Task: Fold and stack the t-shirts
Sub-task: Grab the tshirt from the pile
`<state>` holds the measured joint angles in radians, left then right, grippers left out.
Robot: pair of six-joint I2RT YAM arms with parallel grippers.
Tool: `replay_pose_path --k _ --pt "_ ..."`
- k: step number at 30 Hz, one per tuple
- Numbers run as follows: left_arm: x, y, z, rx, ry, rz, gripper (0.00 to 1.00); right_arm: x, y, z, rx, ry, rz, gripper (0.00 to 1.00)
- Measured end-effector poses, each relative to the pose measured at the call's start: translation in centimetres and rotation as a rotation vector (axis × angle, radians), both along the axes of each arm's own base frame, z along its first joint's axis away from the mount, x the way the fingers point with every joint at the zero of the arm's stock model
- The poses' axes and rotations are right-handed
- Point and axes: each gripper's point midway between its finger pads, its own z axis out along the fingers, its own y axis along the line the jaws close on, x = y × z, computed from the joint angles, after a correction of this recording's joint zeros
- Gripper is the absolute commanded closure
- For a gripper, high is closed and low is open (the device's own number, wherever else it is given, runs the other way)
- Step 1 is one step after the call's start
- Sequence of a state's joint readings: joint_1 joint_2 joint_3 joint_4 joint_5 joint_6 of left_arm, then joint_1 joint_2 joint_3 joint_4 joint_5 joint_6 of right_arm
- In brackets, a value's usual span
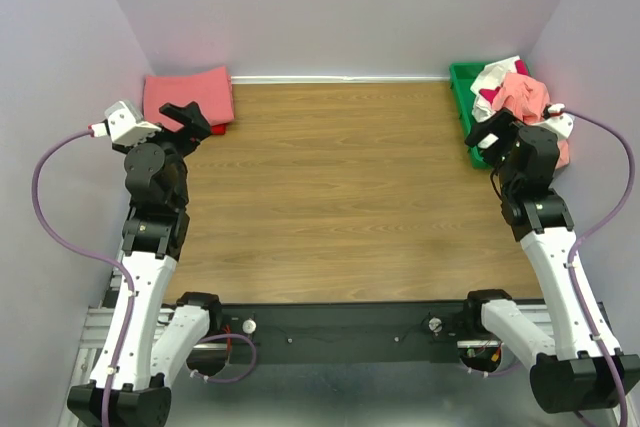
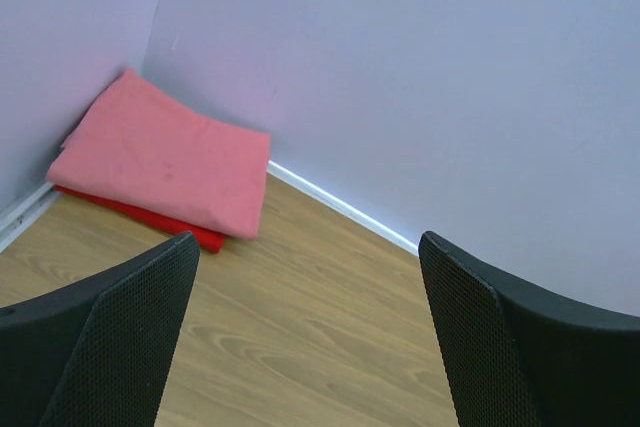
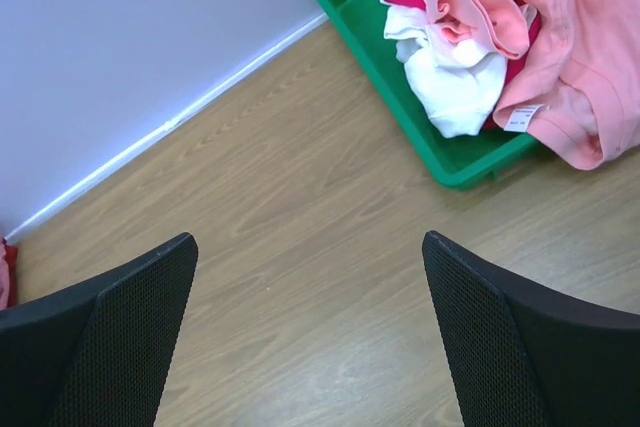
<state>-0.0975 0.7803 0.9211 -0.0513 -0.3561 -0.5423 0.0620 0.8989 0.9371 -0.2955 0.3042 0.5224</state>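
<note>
Pincers both released: L pincer (image 1: 188, 119) near far-left corner, R pincer (image 1: 490, 133) beside green bin (image 1: 462, 81).
Two folded t-shirts (image 1: 188, 94), salmon atop red, lie in that tabletop (image 1: 340, 187) corner; unfolded t-shirts (image 1: 517, 93), pink, white, magenta, heaped in bin.

You have a wood-grain counter (image 1: 340, 197) boxed in on three sides by plain pale lilac walls: a back wall (image 1: 340, 7), a left wall (image 1: 50, 37) and a right wall (image 1: 605, 7). A white strip (image 1: 340, 78) runs where the back wall meets the counter. The light is soft and even.
</note>
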Motion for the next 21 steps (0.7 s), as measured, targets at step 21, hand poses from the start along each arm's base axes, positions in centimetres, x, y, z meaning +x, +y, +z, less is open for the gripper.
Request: replay_pose_path --k 21 --pt "1.5 -2.7 -4.0 0.015 0.047 -0.147 0.02 10.8 -14.8 -5.9 -0.111 0.341 -0.329 0.00"
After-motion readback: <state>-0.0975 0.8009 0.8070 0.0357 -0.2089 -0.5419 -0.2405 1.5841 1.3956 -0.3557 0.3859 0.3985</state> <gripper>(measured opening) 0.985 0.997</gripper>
